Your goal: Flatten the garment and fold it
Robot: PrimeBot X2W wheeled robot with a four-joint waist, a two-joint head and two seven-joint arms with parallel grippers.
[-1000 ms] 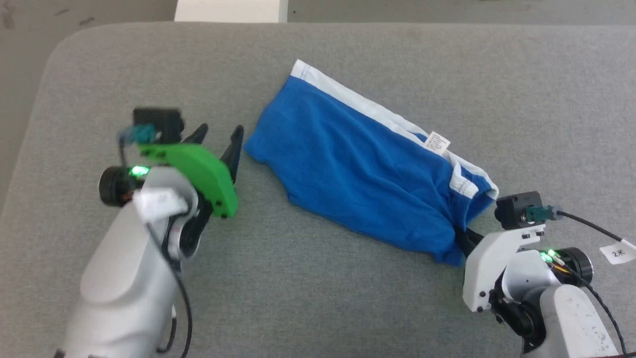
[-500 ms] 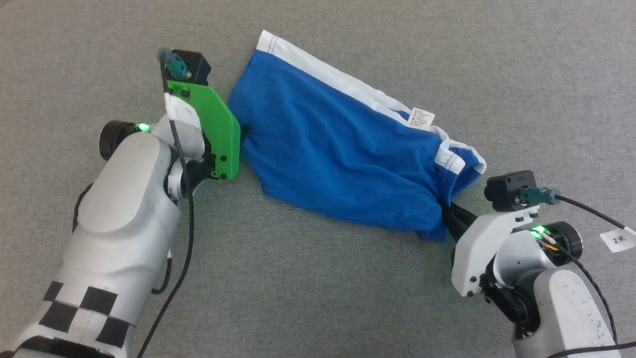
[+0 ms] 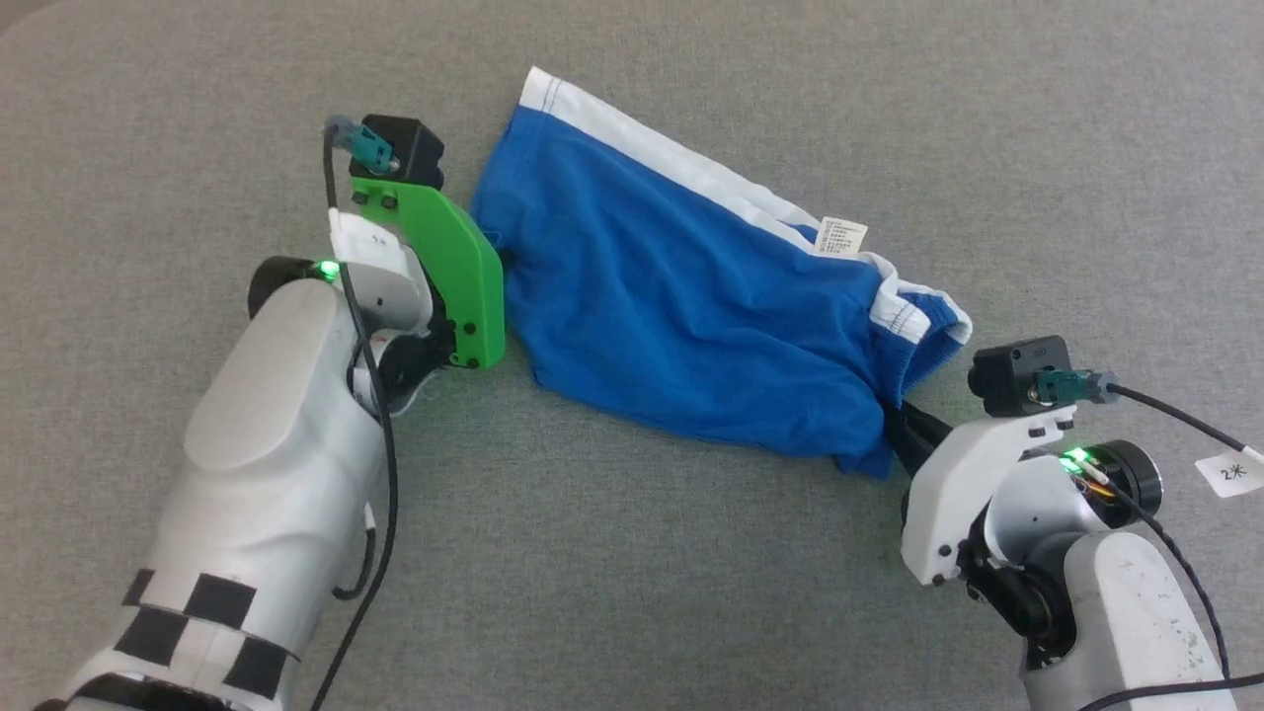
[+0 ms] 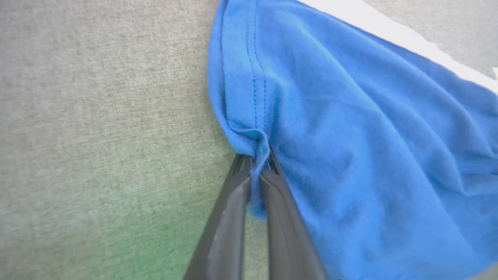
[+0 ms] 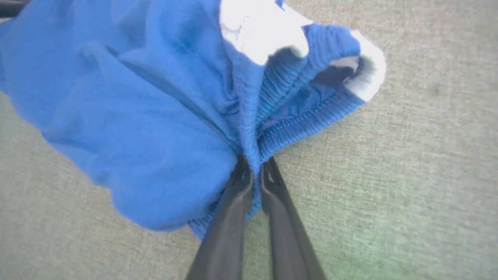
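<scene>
The garment [image 3: 681, 316], bright blue shorts with a white waistband, lies stretched diagonally across the grey cloth surface [image 3: 632, 592]. A small white tag [image 3: 841, 237] sits on its upper edge. My left gripper [image 4: 256, 161] is shut on the stitched blue hem of the garment [image 4: 350, 136] at its left end; in the head view the green wrist bracket [image 3: 449, 272] covers the fingers. At the lower right end my right gripper [image 5: 255, 165] is shut on a bunched fold of the garment [image 5: 136, 109], with its dark fingers [image 3: 913, 434] partly showing in the head view.
Grey fabric surrounds the garment on all sides. A black cable with a white label [image 3: 1229, 472] trails from the right wrist at the right edge.
My left gripper moved in to the garment's left edge and closed on the hem. The head camera shifted, so the whole scene sits differently. The right gripper kept its hold.
</scene>
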